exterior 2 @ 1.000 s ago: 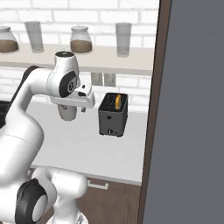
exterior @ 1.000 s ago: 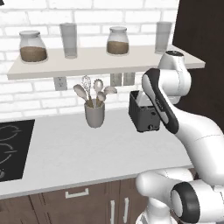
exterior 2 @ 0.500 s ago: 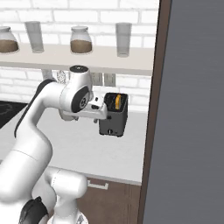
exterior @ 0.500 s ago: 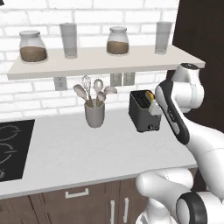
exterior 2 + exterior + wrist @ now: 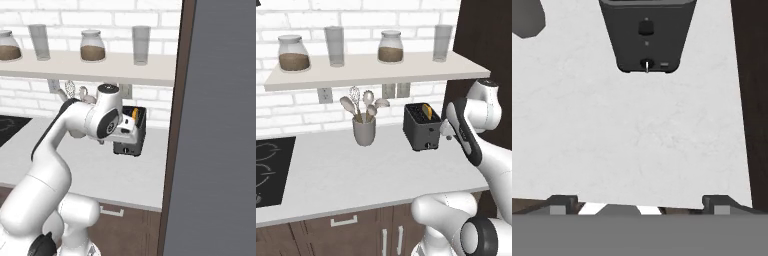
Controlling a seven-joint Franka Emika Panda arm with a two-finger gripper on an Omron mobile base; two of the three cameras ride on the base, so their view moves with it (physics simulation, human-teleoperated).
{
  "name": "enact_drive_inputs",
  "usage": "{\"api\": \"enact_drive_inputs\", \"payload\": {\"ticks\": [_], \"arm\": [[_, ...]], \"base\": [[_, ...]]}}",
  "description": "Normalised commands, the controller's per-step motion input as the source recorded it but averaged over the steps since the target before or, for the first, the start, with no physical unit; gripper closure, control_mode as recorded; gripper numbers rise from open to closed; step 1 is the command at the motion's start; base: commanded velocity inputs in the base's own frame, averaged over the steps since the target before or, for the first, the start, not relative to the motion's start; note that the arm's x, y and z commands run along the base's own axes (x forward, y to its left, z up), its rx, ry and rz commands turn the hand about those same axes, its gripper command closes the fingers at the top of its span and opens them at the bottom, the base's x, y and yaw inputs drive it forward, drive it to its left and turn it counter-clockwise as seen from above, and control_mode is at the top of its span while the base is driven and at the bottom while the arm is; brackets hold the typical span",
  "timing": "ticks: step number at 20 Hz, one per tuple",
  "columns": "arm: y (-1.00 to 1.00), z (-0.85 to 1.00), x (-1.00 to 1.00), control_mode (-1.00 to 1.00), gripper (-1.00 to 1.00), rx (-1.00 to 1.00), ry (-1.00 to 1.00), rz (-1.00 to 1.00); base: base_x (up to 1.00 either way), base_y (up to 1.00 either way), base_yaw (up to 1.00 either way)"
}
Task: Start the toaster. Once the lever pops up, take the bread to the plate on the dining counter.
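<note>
Since approx. 1 s ago, white arm has swung from in front of the small black boxy toaster (image 5: pixel 422 125) over to its right side; gripper (image 5: pixel 638 202) w/ two dark finger tips now stands off from toaster's front face, looking down at it across bare white worktop (image 5: pixel 356 170). Jaws spread wide, nothing between them; tips sit well apart at bottom of hand view, not touching toaster.

Toaster stands upright on worktop near its right end, below pale wall shelf (image 5: pixel 371 70), just right of grey utensil cup (image 5: pixel 364 131) holding spoons and a whisk. Slice of tan bread (image 5: pixel 427 110) w/ darker crust sits in a top slot, its upper corner poking out. Hand view: toaster's front face (image 5: pixel 647 35) shows a dark lever knob in its slot, plus a small round dial and a pale button low down.

Shelf carries two glass jars w/ brown contents and two clear tumblers. Black cooktop (image 5: pixel 268 167) lies at worktop's left end, well apart from toaster. Dark tall panel (image 5: pixel 215 130) flanks worktop at right.
</note>
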Motion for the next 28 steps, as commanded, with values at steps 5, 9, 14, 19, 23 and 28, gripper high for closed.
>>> {"api": "enact_drive_inputs", "payload": {"ticks": [5,9,14,19,23,28], "arm": [[-0.18,-0.25,0.15,-1.0,-1.0,0.0,0.0,0.0],[-0.11,-0.25,0.18,-1.0,-1.0,0.0,0.0,0.0],[0.0,-0.24,0.09,-1.0,-1.0,0.0,0.0,0.0],[0.0,-0.22,0.06,-1.0,1.0,0.0,0.0,0.0],[0.0,-0.03,0.06,-1.0,1.0,0.0,0.0,0.0],[0.02,0.0,0.16,-1.0,1.0,0.0,0.0,0.0]], "base": [[0.0,0.0,0.0],[0.0,0.0,0.0],[0.0,0.0,0.0],[0.0,0.0,0.0],[0.0,0.0,0.0],[0.0,0.0,0.0]]}}
